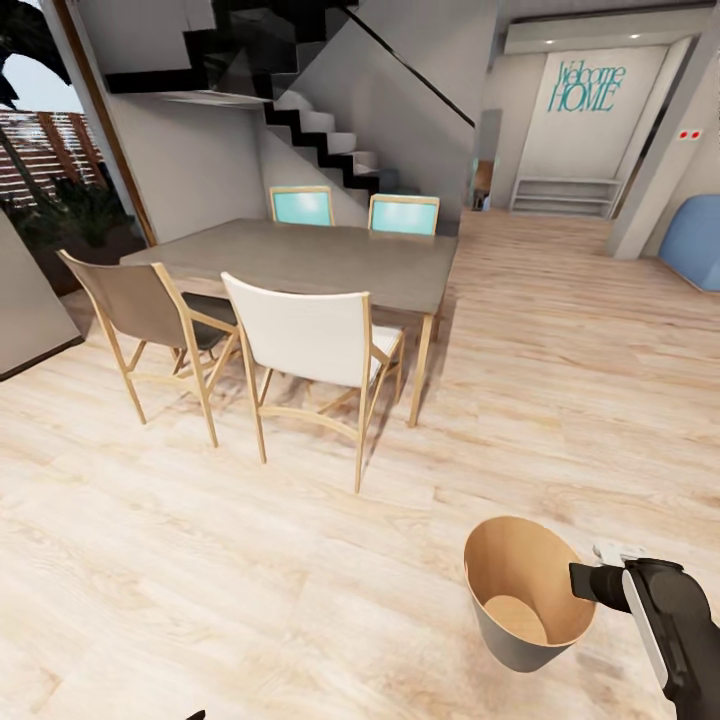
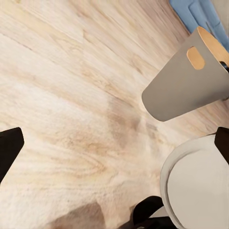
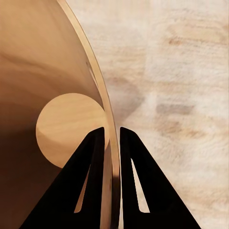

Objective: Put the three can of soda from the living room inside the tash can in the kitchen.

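The tash can [image 1: 500,625], pale grey outside and brown inside, hangs tilted just above the wood floor at the lower right of the head view. My right gripper [image 1: 584,581] is shut on its rim. The right wrist view shows one finger inside and one outside the thin wall [image 3: 47,71], and the round bottom is bare. The left wrist view shows the bin's grey side [image 2: 186,86] with a shadow on the floor under it. My left gripper [image 2: 115,145] is open over bare floor, holding nothing. The cans of soda are out of view.
A grey dining table [image 1: 300,255] with several chairs [image 1: 310,345] stands ahead on the left, with a staircase [image 1: 320,130] behind it. Open wood floor runs ahead on the right toward a "Welcome HOME" wall [image 1: 585,90]. A blue sofa [image 1: 690,240] edge shows far right.
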Tool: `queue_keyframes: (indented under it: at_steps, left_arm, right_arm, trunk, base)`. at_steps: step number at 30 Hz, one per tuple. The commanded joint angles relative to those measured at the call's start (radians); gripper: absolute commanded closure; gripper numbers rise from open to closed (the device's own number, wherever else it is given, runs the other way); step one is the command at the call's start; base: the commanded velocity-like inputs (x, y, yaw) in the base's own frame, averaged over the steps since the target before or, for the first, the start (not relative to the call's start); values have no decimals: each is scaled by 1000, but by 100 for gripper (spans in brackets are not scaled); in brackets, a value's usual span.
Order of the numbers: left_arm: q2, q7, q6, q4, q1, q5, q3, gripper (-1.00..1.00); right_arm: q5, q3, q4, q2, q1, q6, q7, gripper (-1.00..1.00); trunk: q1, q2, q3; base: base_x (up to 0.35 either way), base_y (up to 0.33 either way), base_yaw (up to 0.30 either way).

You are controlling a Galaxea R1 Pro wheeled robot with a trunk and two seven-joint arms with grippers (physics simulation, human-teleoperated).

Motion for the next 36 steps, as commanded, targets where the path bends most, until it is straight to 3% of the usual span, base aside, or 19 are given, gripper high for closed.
queue_keyframes:
  at_steps: [1,23,36]
  left_arm:
    - [0,0,0,0,0,0,0,-100]
    - [0,0,0,0,0,0,0,-100]
    - [0,1,0,0,0,0,0,-100]
  right_arm:
    - [-14,0,0,0,0,1,6,100]
    - [-14,0,1,1,0,1,6,100]
    - [-14,0,1,0,0,1,6,100]
  trunk:
    - [0,0,2]
    - [0,0,38]
    - [0,0,44]
  base:
    - [0,0,0]
    - [4,0,1]
    - [292,-74,-112]
